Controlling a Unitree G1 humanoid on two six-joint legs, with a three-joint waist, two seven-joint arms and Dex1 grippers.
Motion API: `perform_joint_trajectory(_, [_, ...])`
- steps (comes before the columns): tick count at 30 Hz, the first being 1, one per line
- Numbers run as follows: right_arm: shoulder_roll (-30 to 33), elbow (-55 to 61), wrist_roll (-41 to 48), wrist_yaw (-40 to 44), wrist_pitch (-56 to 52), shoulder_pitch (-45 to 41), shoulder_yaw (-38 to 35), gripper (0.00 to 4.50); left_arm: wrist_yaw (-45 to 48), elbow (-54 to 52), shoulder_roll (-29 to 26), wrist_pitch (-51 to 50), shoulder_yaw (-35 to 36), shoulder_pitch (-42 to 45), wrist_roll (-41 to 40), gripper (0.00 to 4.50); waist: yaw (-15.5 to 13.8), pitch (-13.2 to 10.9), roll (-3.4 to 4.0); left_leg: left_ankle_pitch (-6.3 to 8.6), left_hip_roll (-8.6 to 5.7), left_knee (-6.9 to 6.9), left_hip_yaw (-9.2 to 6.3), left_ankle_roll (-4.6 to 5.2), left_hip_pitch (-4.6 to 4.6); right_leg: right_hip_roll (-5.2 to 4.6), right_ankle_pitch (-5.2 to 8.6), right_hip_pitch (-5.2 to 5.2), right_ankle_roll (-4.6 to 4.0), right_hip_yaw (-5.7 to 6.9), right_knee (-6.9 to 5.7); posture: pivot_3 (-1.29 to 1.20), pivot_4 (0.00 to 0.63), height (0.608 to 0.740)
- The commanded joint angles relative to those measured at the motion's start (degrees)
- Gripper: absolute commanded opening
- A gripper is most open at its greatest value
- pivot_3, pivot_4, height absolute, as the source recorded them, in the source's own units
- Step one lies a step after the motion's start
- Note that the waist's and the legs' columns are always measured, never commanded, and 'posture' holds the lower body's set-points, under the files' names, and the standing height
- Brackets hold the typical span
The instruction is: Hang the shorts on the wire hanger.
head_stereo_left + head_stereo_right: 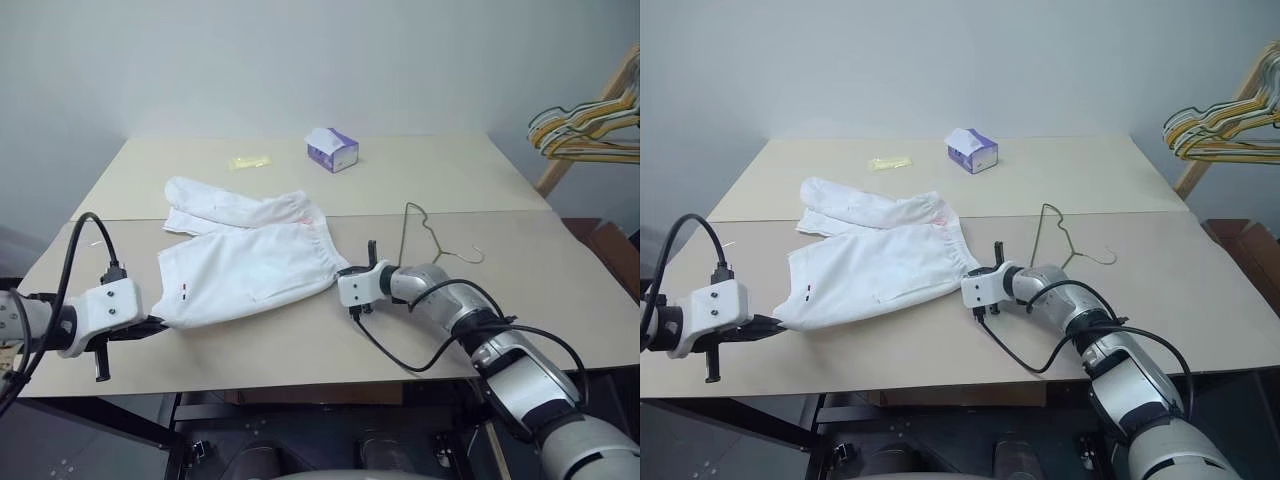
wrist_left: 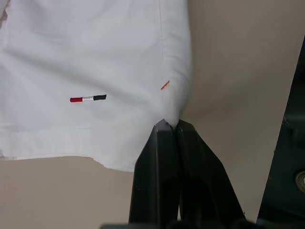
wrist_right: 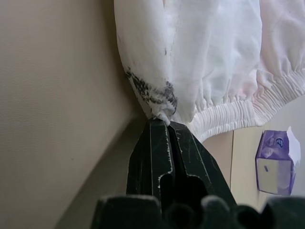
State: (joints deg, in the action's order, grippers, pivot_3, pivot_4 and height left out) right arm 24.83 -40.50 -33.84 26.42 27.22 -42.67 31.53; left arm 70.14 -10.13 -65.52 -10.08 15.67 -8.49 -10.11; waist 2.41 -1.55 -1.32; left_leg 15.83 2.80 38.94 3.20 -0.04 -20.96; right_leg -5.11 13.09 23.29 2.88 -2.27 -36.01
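The shorts [image 1: 245, 255] lie flat between both grippers. The left gripper [image 2: 170, 125] pinches the hem corner; the right gripper [image 3: 159, 120], angled down-left, clamps the waistband. The hanger [image 1: 432, 236] lies just behind the right gripper.

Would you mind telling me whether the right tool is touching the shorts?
Touching: the right wrist view shows the right tool pinching the shorts beside the waistband.

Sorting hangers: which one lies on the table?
The thin dark wire hanger, lying flat beside the right gripper; the bunched yellow, white and green hangers hang off-table.
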Motion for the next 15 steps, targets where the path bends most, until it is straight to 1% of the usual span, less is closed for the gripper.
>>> perform_joint_trajectory(1, [5.08,11.90,0.08,3.26,-1.51,2.14,-2.76,0.04,-1.15,1.71,-0.72,2.42,-0.54,0.35,2.51,0.00,-0.23,0.00,0.01,0.00,0.00,0.00,-0.01,0.00,-0.01,0.00,0.00,0.00,0.00,0.01,0.01,0.09,0.000,0.740])
perform_joint_trajectory(2, [6.76,16.13,1.10,5.60,-2.64,3.64,-3.54,0.04,-1.08,1.97,-0.78,2.89,-0.56,0.04,2.79,0.00,-0.43,-0.01,0.01,0.00,0.00,0.00,-0.01,0.00,-0.04,0.00,0.01,0.02,0.01,0.01,0.01,0.09,0.000,0.740])
perform_joint_trajectory(5, [14.15,33.87,8.16,17.34,-7.85,10.67,-6.69,0.04,1.03,1.60,-1.10,3.39,-0.04,-1.43,1.48,0.00,-1.16,-0.01,0.00,0.00,0.01,0.00,-0.02,0.00,-0.12,0.00,0.01,0.08,0.01,0.03,0.05,0.07,0.000,0.740])
perform_joint_trajectory(8, [18.73,45.27,11.92,24.38,-12.51,15.84,-8.23,0.04,2.98,1.02,-1.77,3.81,-0.11,-2.50,0.89,0.00,-1.63,-0.01,-0.01,0.01,0.01,0.00,0.02,0.01,-0.10,-0.01,0.03,0.07,0.03,0.04,0.07,0.06,0.000,0.740])
perform_joint_trajectory(12, [23.73,57.19,18.27,32.16,-18.93,21.41,-10.64,0.04,5.44,0.19,-2.83,4.50,-0.12,-3.44,0.52,0.00,-1.72,-0.01,-0.03,0.01,0.04,0.02,0.04,0.01,0.07,0.00,0.11,-0.03,-0.06,0.05,-0.02,0.06,0.000,0.740])
perform_joint_trajectory(14, [24.91,61.51,23.16,35.24,-22.72,23.16,-12.15,0.04,6.39,-0.71,-2.92,5.21,-0.13,-3.40,-0.01,0.00,-1.74,-0.02,-0.04,0.01,0.04,0.02,0.04,0.01,0.13,0.00,0.16,-0.07,-0.05,0.06,-0.04,0.05,0.000,0.740])
perform_joint_trajectory(15, [24.17,62.99,26.34,36.17,-26.81,23.28,-13.04,0.04,6.24,-1.20,-2.59,5.30,-0.53,-2.49,-0.28,0.00,-1.69,-0.02,-0.04,0.01,0.05,0.02,0.04,0.01,0.13,0.00,0.16,-0.08,-0.06,0.06,-0.04,0.05,0.000,0.740])
